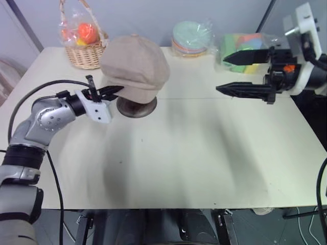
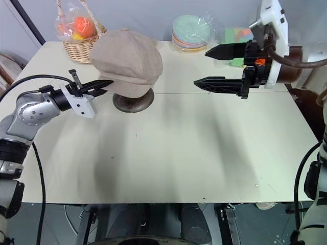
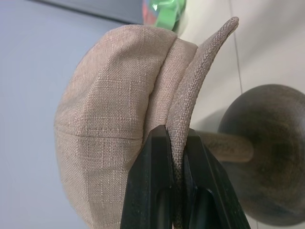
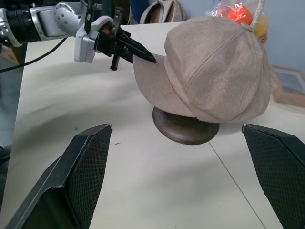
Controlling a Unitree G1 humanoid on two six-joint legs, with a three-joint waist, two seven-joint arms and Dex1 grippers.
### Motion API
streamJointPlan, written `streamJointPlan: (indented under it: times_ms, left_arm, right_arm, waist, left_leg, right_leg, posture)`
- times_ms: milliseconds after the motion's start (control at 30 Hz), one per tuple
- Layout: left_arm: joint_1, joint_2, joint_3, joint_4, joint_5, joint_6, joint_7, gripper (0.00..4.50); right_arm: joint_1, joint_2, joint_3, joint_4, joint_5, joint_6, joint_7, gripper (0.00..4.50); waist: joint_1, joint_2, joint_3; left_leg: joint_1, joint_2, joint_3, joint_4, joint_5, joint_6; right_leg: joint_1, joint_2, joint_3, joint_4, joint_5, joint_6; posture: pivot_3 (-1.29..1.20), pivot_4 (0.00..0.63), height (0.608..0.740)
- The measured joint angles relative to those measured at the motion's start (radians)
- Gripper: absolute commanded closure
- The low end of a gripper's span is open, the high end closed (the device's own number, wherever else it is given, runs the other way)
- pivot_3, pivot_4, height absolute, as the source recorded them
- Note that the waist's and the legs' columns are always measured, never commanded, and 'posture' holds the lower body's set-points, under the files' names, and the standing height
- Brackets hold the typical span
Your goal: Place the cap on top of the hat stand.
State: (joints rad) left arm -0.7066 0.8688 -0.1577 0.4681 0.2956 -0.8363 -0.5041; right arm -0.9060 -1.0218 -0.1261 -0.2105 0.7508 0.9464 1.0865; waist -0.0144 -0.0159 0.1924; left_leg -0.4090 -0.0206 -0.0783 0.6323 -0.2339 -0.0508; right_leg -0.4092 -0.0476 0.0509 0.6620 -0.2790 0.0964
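Observation:
The beige cap (image 1: 135,64) sits over the dark brown hat stand, covering its domed top. Below the cap I see the stand's round base (image 1: 137,107), and its thin post (image 3: 228,145) in the left wrist view. My left gripper (image 1: 118,90) reaches in level from the left and is shut on the cap's short brim (image 3: 190,95), pinching the brim edge between its two black fingers. My right gripper (image 1: 221,74) hovers open above the table to the right of the cap, pointing toward it, with nothing between its fingers.
A wicker basket (image 1: 86,51) with orange items in plastic stands at the back left, close behind the cap. A wrapped stack of plates (image 1: 191,37) and a bag of colourful items (image 1: 245,43) sit along the back edge of the cream table (image 1: 179,153).

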Motion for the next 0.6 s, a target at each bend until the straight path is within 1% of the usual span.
streamJointPlan:
  times_ms: [100, 133, 200, 233, 333, 433, 467, 533, 600]
  left_arm:
    - [0.000, 0.000, 0.000, 0.003, 0.011, 0.001, 0.001, 4.47]
    - [0.001, 0.000, 0.001, 0.001, 0.017, 0.005, 0.001, 4.15]
    - [0.023, 0.000, 0.002, -0.015, 0.025, 0.025, 0.002, 3.29]
    - [0.049, -0.001, 0.002, -0.032, 0.027, 0.039, 0.002, 2.95]
    - [0.117, -0.007, 0.005, -0.095, 0.029, 0.090, 0.001, 1.46]
    - [0.177, -0.009, 0.025, -0.184, 0.026, 0.153, 0.002, 0.11]
    - [0.211, -0.010, 0.044, -0.235, 0.020, 0.190, 0.003, 0.04]
    - [0.280, -0.013, 0.083, -0.319, -0.006, 0.262, 0.003, 0.04]
    - [0.364, -0.017, 0.135, -0.407, -0.074, 0.365, -0.016, 0.04]
  right_arm:
    - [0.002, 0.000, 0.000, 0.000, 0.000, 0.000, 0.000, 0.00]
    - [0.002, 0.000, 0.000, 0.000, -0.001, 0.000, -0.001, 0.00]
    - [0.002, 0.000, 0.000, 0.000, -0.003, 0.000, -0.004, 0.00]
    - [0.002, 0.000, 0.000, 0.001, -0.005, 0.000, -0.006, 0.00]
    - [0.002, 0.000, 0.001, 0.002, -0.011, 0.000, -0.010, 0.00]
    - [0.002, 0.002, 0.001, 0.002, -0.015, -0.002, -0.011, 0.00]
    - [0.002, 0.002, 0.003, 0.002, -0.019, -0.004, -0.011, 0.00]
    - [0.004, 0.004, 0.007, 0.005, -0.024, -0.011, -0.010, 0.00]
    - [0.012, 0.005, 0.012, 0.012, -0.032, -0.023, -0.006, 0.00]
  waist:
    - [0.000, 0.000, 0.000]
    - [0.000, 0.000, 0.000]
    - [-0.001, 0.000, 0.000]
    - [-0.002, 0.000, 0.000]
    - [-0.003, 0.000, 0.000]
    - [-0.002, 0.000, 0.000]
    - [-0.003, 0.000, 0.000]
    - [-0.004, 0.000, 0.000]
    - [-0.006, 0.000, 0.000]
  left_leg:
    - [0.000, 0.000, 0.000, 0.000, 0.000, 0.000]
    - [0.000, 0.000, 0.000, 0.000, 0.000, 0.000]
    - [0.000, 0.000, 0.000, 0.000, 0.000, 0.000]
    - [0.000, 0.000, 0.000, 0.000, 0.000, 0.000]
    - [0.000, 0.000, 0.000, 0.000, 0.000, 0.000]
    - [0.000, 0.001, 0.000, 0.000, 0.000, 0.000]
    - [0.000, 0.001, 0.000, 0.000, 0.000, 0.000]
    - [0.000, 0.001, 0.000, 0.000, 0.000, 0.000]
    - [0.000, 0.001, 0.000, 0.000, 0.000, 0.000]
  right_leg:
    - [0.000, 0.000, 0.000, 0.000, 0.000, 0.000]
    - [0.000, 0.000, 0.000, 0.000, 0.000, 0.000]
    - [0.000, 0.000, 0.000, 0.000, 0.000, 0.000]
    - [0.000, 0.000, 0.000, 0.000, 0.000, 0.000]
    - [0.000, 0.000, 0.000, 0.001, 0.000, 0.000]
    - [0.000, 0.000, 0.000, 0.001, 0.000, 0.000]
    - [0.000, 0.000, 0.000, 0.001, 0.000, 0.000]
    - [0.000, 0.000, 0.000, 0.001, 0.000, 0.000]
    - [-0.001, 0.000, 0.000, 0.001, 0.000, 0.000]
  posture:
    - [0.00, 0.150, 0.740]
    - [0.00, 0.150, 0.740]
    - [0.00, 0.150, 0.740]
    - [0.00, 0.150, 0.740]
    - [0.00, 0.150, 0.740]
    - [0.00, 0.150, 0.740]
    - [0.00, 0.150, 0.740]
    - [0.00, 0.150, 0.740]
    - [0.00, 0.150, 0.740]
